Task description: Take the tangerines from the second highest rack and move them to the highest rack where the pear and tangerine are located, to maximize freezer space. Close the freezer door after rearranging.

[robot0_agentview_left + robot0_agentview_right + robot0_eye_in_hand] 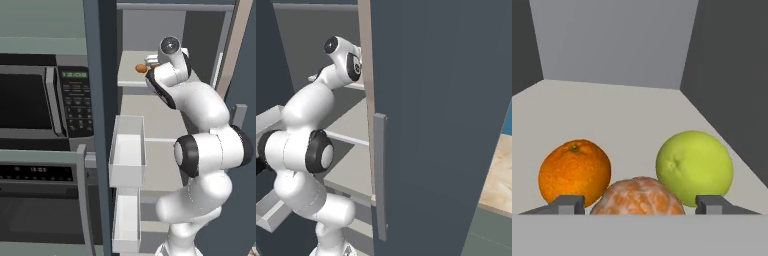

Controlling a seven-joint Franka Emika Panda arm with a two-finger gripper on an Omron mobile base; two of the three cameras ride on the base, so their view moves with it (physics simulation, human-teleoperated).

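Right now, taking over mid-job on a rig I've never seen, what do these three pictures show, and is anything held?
A white robot arm on a driving base reaches into an open freezer. Two pictures come from cameras on the base, behind the arm to its left and right. The third looks along the gripper, inside the highest rack. On that shelf sit an unpeeled tangerine and a pear. A paler, peeled-looking tangerine lies between the fingertips; they do not grip it. The freezer door stands open, white bins on its inner face.
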